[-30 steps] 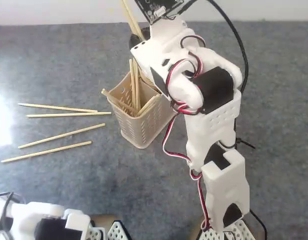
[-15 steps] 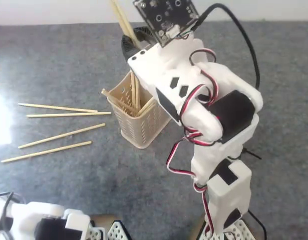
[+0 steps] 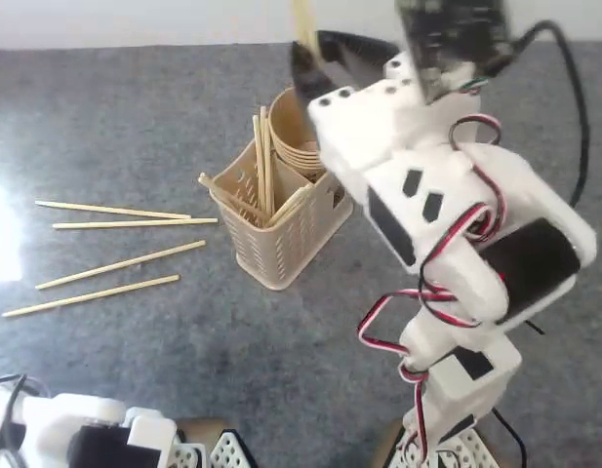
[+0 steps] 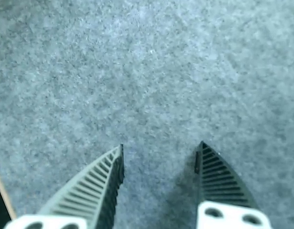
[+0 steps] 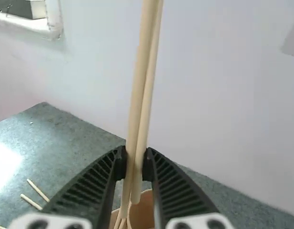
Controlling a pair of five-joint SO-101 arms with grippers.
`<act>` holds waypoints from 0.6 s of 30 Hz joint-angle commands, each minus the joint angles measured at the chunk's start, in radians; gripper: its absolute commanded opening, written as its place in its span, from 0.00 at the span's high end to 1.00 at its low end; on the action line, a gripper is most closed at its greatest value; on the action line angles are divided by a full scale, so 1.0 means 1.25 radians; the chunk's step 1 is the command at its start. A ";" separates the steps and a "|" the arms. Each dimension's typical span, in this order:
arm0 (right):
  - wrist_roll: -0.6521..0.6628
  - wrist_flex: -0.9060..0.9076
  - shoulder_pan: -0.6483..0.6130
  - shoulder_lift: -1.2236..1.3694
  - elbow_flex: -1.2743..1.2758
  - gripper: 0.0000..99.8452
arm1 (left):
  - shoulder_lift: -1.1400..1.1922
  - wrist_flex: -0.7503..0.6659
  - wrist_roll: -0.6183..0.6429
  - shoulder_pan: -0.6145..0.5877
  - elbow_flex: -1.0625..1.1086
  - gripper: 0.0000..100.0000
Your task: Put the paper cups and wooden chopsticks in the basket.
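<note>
A beige slotted basket (image 3: pixel 281 239) stands mid-table with several wooden chopsticks (image 3: pixel 264 166) upright in it and a stack of paper cups (image 3: pixel 299 144) in its far side. My right gripper (image 3: pixel 325 60) hangs above the basket's far edge, shut on two chopsticks (image 3: pixel 303 21) that point upward. In the right wrist view its gripper (image 5: pixel 135 153) pinches that pair of chopsticks (image 5: pixel 146 71), with a paper cup's rim (image 5: pixel 139 210) below. Several loose chopsticks (image 3: pixel 120 265) lie on the mat left of the basket. My left gripper (image 4: pixel 161 150) is open over bare grey mat.
The grey mat (image 3: pixel 115 117) covers the table, and a pale wall (image 3: pixel 135 19) runs behind it. The left arm's white base (image 3: pixel 86 439) sits at the near left edge. The raised right arm (image 3: pixel 457 224) leans over the area right of the basket.
The right arm has swung up and to the right with the two chopsticks, uncovering the paper cups in the basket. The loose chopsticks and the basket have stayed put.
</note>
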 commanded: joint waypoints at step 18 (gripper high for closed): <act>0.060 -0.004 -0.075 -0.325 0.614 0.99 | -0.018 -0.014 -0.002 0.009 -0.001 0.77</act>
